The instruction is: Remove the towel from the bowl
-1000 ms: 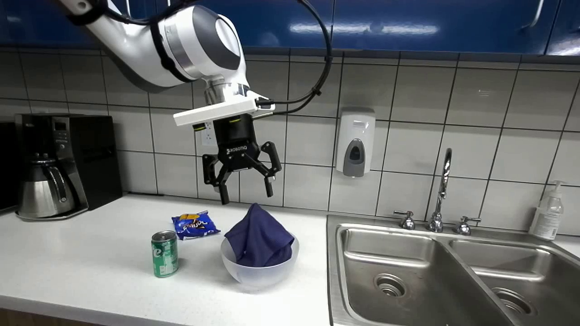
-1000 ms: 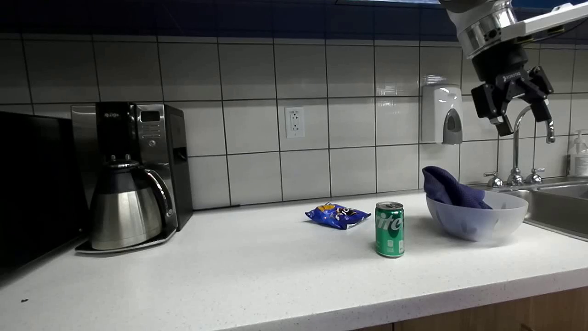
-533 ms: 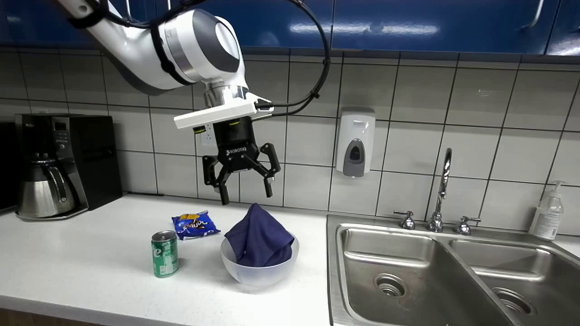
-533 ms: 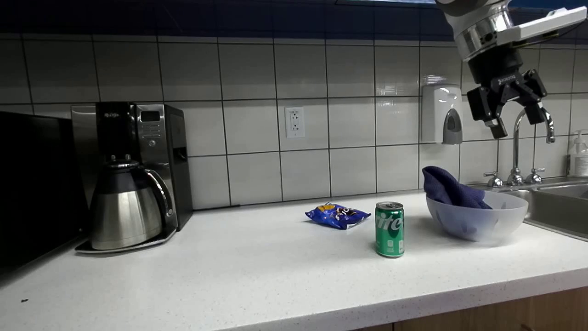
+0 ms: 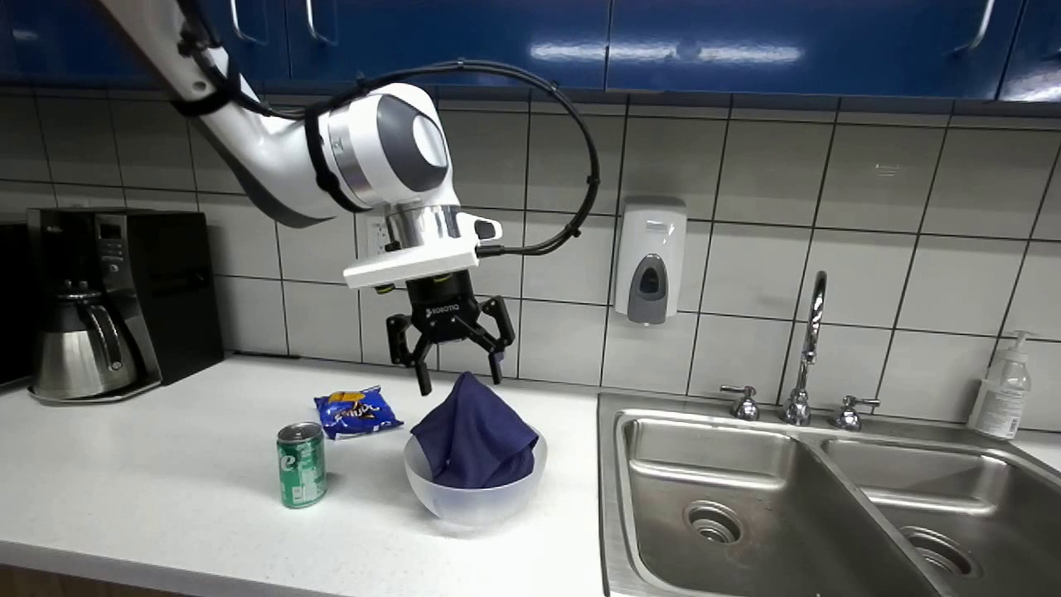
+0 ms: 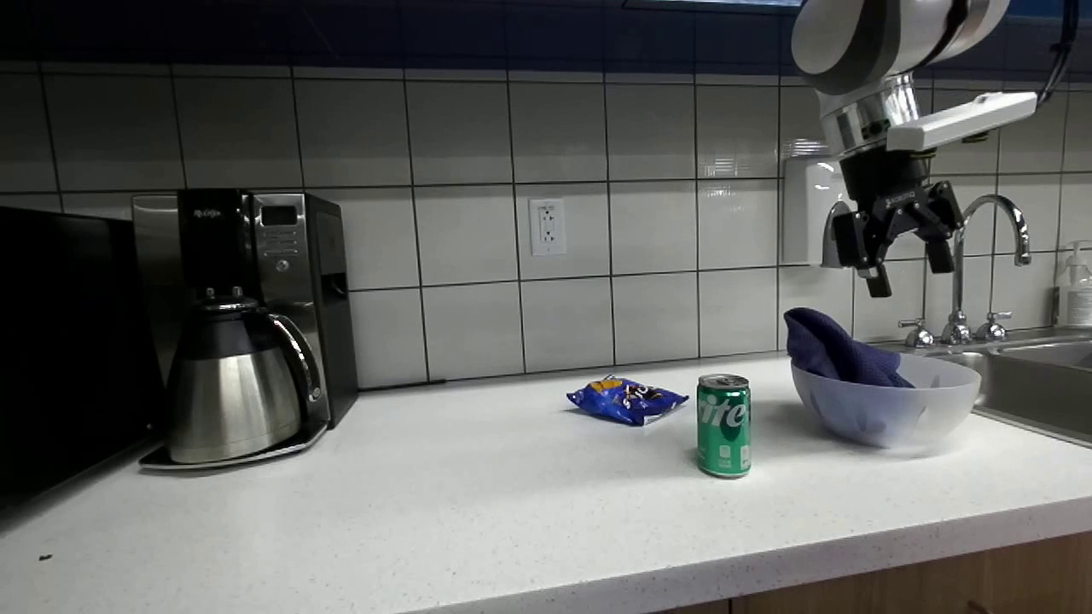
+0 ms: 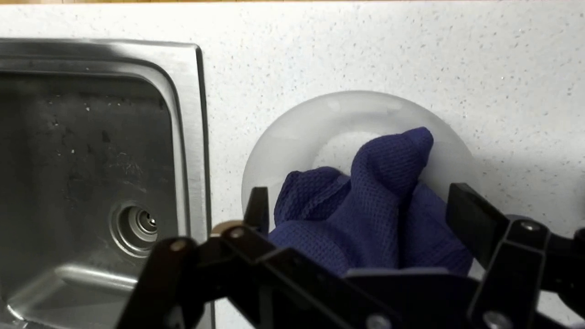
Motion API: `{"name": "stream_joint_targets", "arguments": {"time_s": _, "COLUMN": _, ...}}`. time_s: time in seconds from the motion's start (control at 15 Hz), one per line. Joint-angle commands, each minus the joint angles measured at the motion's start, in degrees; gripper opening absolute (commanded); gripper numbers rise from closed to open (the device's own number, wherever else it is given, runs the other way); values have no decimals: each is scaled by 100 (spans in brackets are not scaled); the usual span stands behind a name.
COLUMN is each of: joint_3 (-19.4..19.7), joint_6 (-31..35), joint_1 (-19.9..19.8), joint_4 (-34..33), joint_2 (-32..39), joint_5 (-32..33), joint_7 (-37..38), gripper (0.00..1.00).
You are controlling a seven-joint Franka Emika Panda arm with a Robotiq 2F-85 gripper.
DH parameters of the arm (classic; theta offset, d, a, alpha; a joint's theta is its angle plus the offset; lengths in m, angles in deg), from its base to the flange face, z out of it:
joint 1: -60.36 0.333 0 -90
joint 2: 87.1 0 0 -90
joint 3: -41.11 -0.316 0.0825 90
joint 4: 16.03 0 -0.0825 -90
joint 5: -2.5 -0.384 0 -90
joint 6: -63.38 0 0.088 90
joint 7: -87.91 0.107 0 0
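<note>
Purple-blue towel (image 7: 374, 205), textured wv., crumpled, folded tip twd 1 o'clock (wrist view); in frosted bowl (image 7: 292, 137), partly abv. rim, on counter (image 7: 320, 45). Hand (image 6: 909, 275) spread, abv. towel, apart.

Vertical clearance: in an exterior view, free air separates the spread gripper (image 6: 910, 275) from the towel (image 6: 840, 356) below. In the wrist view, the towel shows through the gap between the fingers (image 7: 474, 219); the bowl (image 7: 292, 137) surrounds its lower part, leaving bare interior toward the front edge of the counter (image 7: 320, 45). Lateral obstacles: on one side, the can (image 5: 302, 468) and snack bag (image 5: 356, 414), both apart from the bowl; on the other, a narrow counter strip, then the sink (image 7: 191, 114) and its faucet (image 5: 797, 408). A broad counter passage extends between the snack bag and the coffee maker (image 5: 176, 286). Rear limit: tiled wall (image 5: 572, 348), with soap dispenser (image 5: 651, 249) projecting. Upper limit: blue cabinets (image 5: 812, 25).
</note>
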Motion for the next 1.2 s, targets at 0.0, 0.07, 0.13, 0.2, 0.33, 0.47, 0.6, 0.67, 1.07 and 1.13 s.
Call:
{"name": "stream_joint_targets", "arguments": {"time_s": 0.0, "joint_3": 35, "joint_6": 638, "joint_1": 17, "joint_4": -244, "joint_2": 522, "joint_5": 93, "joint_7": 337, "gripper": 100}}
{"name": "stream_joint_targets", "arguments": {"time_s": 0.07, "joint_3": 36, "joint_6": 814, "joint_1": 21, "joint_4": -290, "joint_2": 640, "joint_5": 96, "joint_7": 428, "gripper": 100}}
{"name": "stream_joint_targets", "arguments": {"time_s": 0.13, "joint_3": 39, "joint_6": 984, "joint_1": 28, "joint_4": -352, "joint_2": 755, "joint_5": 72, "joint_7": 536, "gripper": 100}}
{"name": "stream_joint_targets", "arguments": {"time_s": 0.2, "joint_3": 45, "joint_6": 1139, "joint_1": 35, "joint_4": -401, "joint_2": 858, "joint_5": 37, "joint_7": 642, "gripper": 100}}
{"name": "stream_joint_targets", "arguments": {"time_s": 0.33, "joint_3": 59, "joint_6": 1401, "joint_1": 54, "joint_4": -507, "joint_2": 1029, "joint_5": -9, "joint_7": 866, "gripper": 100}}
{"name": "stream_joint_targets", "arguments": {"time_s": 0.47, "joint_3": 73, "joint_6": 1590, "joint_1": 76, "joint_4": -580, "joint_2": 1171, "joint_5": 28, "joint_7": 1044, "gripper": 100}}
{"name": "stream_joint_targets", "arguments": {"time_s": 0.6, "joint_3": 98, "joint_6": 1747, "joint_1": 89, "joint_4": -639, "joint_2": 1314, "joint_5": 36, "joint_7": 1167, "gripper": 100}}
{"name": "stream_joint_targets", "arguments": {"time_s": 0.67, "joint_3": 114, "joint_6": 1825, "joint_1": 98, "joint_4": -668, "joint_2": 1394, "joint_5": 58, "joint_7": 1258, "gripper": 100}}
{"name": "stream_joint_targets", "arguments": {"time_s": 1.07, "joint_3": 244, "joint_6": 2355, "joint_1": 251, "joint_4": -714, "joint_2": 1723, "joint_5": 190, "joint_7": 1704, "gripper": 100}}
{"name": "stream_joint_targets", "arguments": {"time_s": 1.13, "joint_3": 267, "joint_6": 2423, "joint_1": 287, "joint_4": -710, "joint_2": 1760, "joint_5": 187, "joint_7": 1716, "gripper": 100}}
